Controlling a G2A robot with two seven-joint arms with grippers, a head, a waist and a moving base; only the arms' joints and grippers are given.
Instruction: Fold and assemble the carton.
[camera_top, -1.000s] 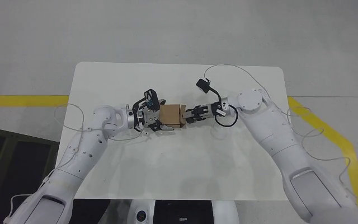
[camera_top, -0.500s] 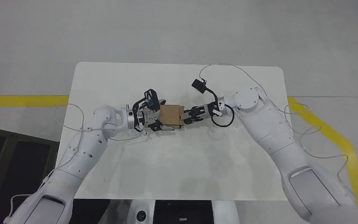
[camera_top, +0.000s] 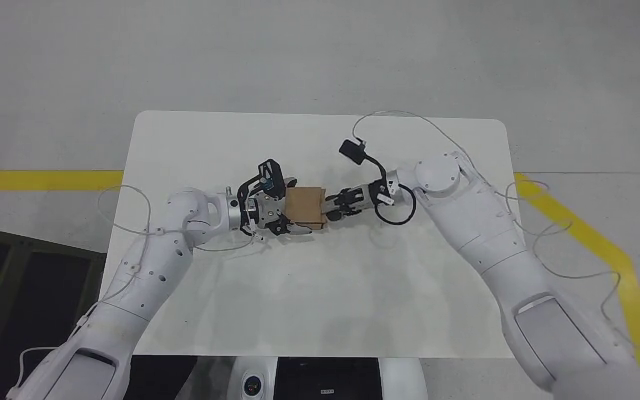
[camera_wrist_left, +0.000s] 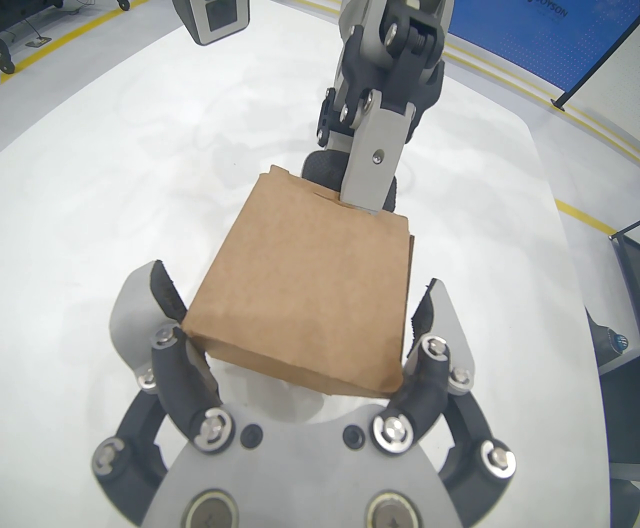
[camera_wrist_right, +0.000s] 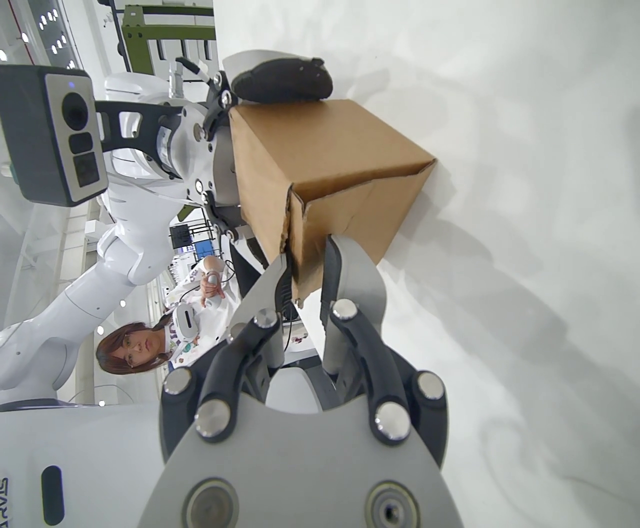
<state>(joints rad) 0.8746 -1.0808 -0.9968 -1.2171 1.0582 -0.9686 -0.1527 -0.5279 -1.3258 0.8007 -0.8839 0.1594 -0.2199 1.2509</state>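
The left gripper stands wide open, its jaws spread across the full width of the carton and pressed against two opposite sides, close to the end nearest its palm. This hold looks like an anchor. It clamps the brown box square and holds it steady above the table while the other arm works the opposite end. From the palm the carton reaches straight outward, held above the tabletop with a broad closed face turned up towards the wrist.

Directly opposite, at the carton's far end, the right gripper is almost closed. Its jaws are only a narrow gap apart, with their tips pushing against the end flap. They sit where a side wall meets the end flap. Just beyond the jaws the seam looks ragged and slightly agape, so this end seems not fully tucked.

I judge the step in hand to be closing or seating this end flap. Nearly closed jaws suit pushing thin board, and with the arms facing each other along the box, one can push against the other's hold. Too hard a push could buckle the wall or skew the carton between the left jaws.
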